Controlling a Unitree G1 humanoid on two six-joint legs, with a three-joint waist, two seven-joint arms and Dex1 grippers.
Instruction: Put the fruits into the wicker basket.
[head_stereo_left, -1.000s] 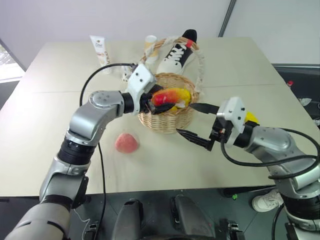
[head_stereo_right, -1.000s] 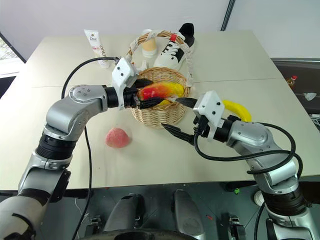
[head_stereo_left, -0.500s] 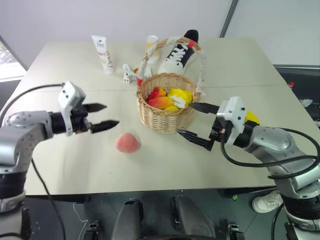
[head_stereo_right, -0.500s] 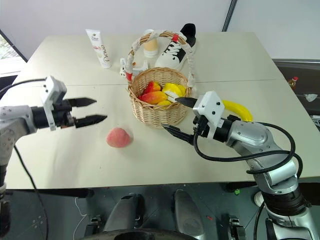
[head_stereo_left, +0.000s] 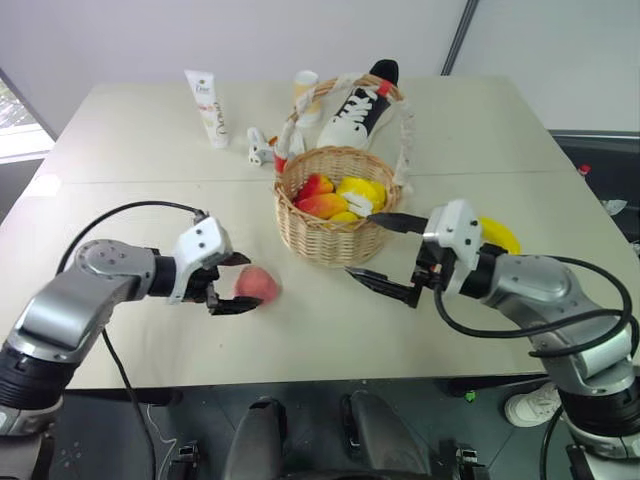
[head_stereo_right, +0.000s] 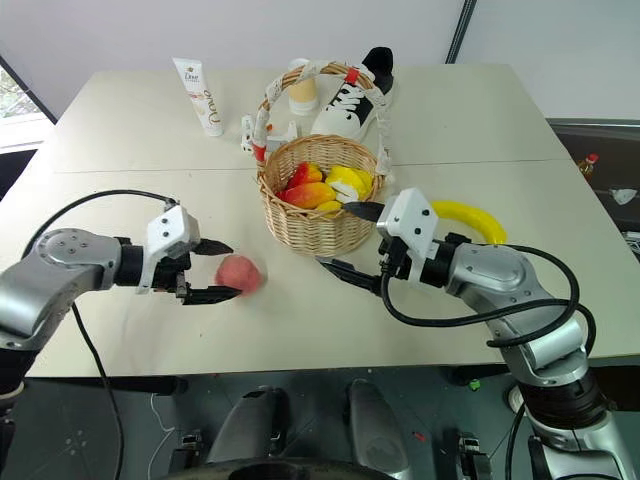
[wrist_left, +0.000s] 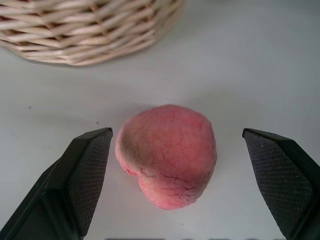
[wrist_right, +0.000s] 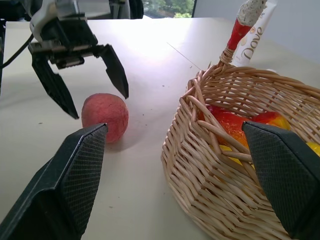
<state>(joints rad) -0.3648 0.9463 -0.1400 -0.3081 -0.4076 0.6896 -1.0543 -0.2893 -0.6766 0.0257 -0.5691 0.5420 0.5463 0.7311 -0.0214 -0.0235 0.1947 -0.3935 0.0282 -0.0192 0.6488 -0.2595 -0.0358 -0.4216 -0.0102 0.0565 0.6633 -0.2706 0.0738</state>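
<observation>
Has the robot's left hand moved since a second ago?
Yes. The left hand has left the basket and come down beside it, open around the peach on the table.

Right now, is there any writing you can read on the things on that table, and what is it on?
"Dove": on the white tube, seen past the wicker basket in the right wrist view.
Smaller print lower on that tube: too small to read.
The black-and-white sneaker has white marks on its side: not readable.

A white tube (head_stereo_left: 205, 106) stands on the table (head_stereo_left: 120, 140), and a black-and-white sneaker (head_stereo_left: 357, 108) lies farther right.
</observation>
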